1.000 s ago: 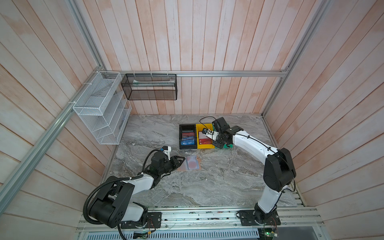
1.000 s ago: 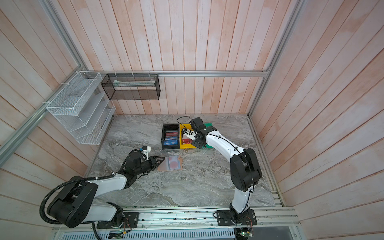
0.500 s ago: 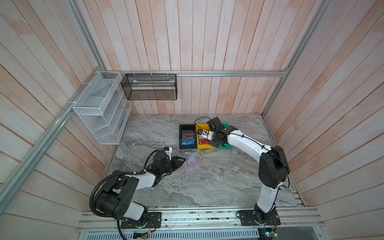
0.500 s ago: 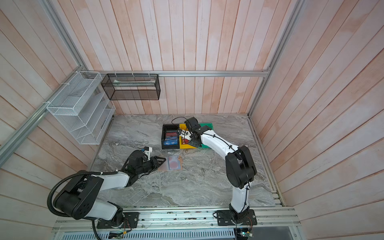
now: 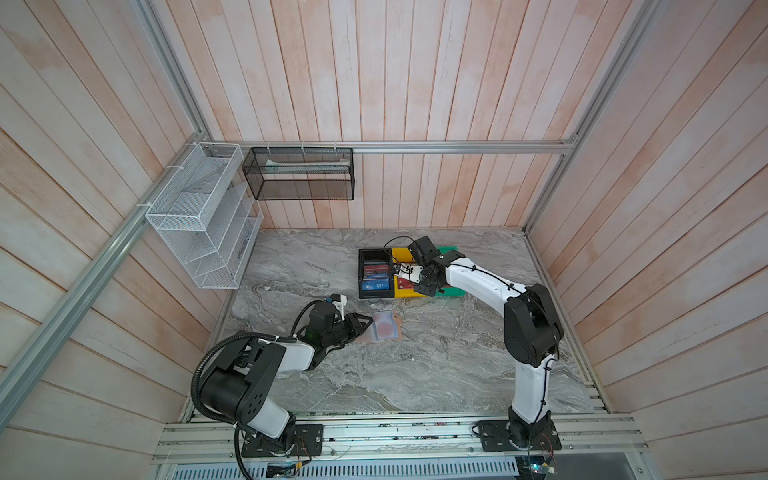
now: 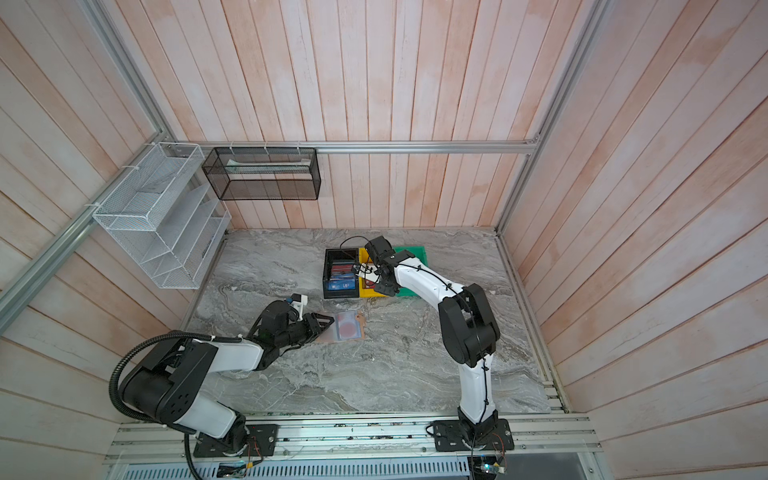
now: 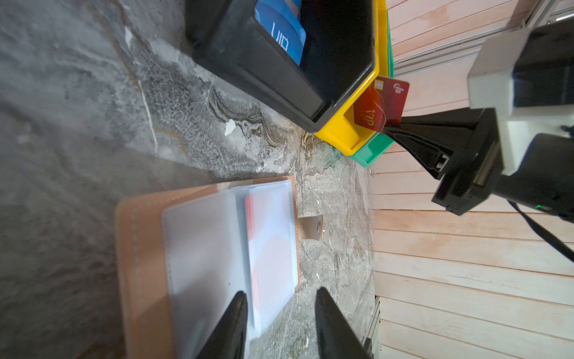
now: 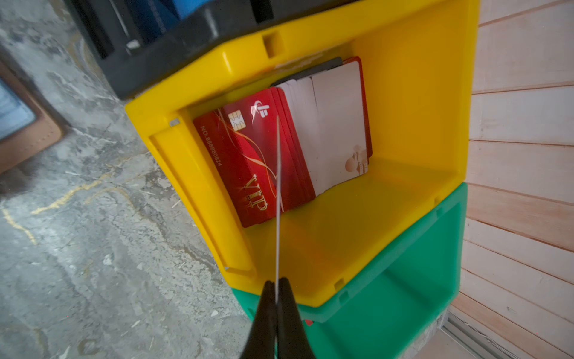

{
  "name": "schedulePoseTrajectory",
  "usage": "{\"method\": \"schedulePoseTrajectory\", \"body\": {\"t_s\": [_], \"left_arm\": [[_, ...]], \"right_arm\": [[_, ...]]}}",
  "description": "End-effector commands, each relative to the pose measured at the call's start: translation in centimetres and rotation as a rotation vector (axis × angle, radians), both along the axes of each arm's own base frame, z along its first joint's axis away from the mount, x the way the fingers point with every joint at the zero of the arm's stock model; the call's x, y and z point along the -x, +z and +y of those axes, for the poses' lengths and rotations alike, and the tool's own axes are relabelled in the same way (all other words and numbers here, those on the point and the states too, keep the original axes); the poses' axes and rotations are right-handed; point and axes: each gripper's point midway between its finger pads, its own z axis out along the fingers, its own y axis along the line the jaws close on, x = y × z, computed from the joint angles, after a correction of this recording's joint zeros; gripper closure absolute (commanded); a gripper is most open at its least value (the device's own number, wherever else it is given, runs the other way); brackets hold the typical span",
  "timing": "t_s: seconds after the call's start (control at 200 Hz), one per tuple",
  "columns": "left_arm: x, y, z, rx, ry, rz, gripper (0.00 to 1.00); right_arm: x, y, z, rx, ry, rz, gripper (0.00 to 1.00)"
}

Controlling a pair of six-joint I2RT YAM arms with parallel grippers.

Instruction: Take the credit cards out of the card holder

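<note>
Right end effector (image 8: 276, 286) pinches a red card (image 7: 380, 105) over the yellow bin (image 8: 403, 202), while left end effector (image 7: 279, 320) sits half-open, empty, on the holder (image 7: 139, 248), with at least one sleeved card (image 7: 270, 245) left.

On your counter (image 5: 436, 374) the card holder (image 5: 384, 328) lies open near centre. At its 12 o'clock three bins stand touching in a row running toward 3 o'clock: left bin (image 5: 376, 294), middle bin (image 5: 402, 254) with a card stack (image 8: 242, 161) inside, right bin (image 5: 453, 291). A credit card (image 7: 380, 104) hangs over the middle bin.
</note>
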Motion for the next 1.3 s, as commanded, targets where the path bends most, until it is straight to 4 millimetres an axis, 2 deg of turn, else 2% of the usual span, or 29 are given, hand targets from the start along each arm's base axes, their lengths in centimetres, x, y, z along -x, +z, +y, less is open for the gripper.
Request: {"method": "schedulePoseTrajectory", "body": {"t_s": [0.0,0.34,0.585,0.67,0.755,0.94,1.19,1.295], "left_arm": [[-0.7,0.8,-0.5,0.010,-0.022,-0.047,0.61],[-1.0,0.4,-0.5,0.021,-0.025,-0.041,0.61],[-1.2,0.2,0.1,0.018,-0.016,-0.039,0.61],[-1.2,0.1,0.2,0.019,-0.017,-0.038,0.61],[-1.2,0.0,0.3,0.020,-0.014,-0.036,0.61],[-1.3,-0.1,0.6,0.021,-0.012,-0.033,0.61],[-1.4,-0.1,0.6,0.021,-0.009,-0.031,0.61],[-1.5,-0.1,0.7,0.021,-0.008,-0.030,0.62]], "right_arm": [[0.1,-0.5,0.2,0.023,0.012,0.016,1.00],[1.4,-2.5,0.7,0.068,0.059,0.092,1.00],[0.8,-2.0,1.2,0.063,0.066,0.070,1.00],[0.3,-1.7,1.4,0.061,0.061,0.049,0.95],[0.2,-1.7,1.6,0.057,0.063,0.051,0.93],[0.8,-2.5,1.6,0.065,0.072,0.093,0.95],[1.4,-2.4,1.8,0.047,0.087,0.116,0.98],[1.0,-2.2,1.8,0.046,0.083,0.094,0.92]]}}
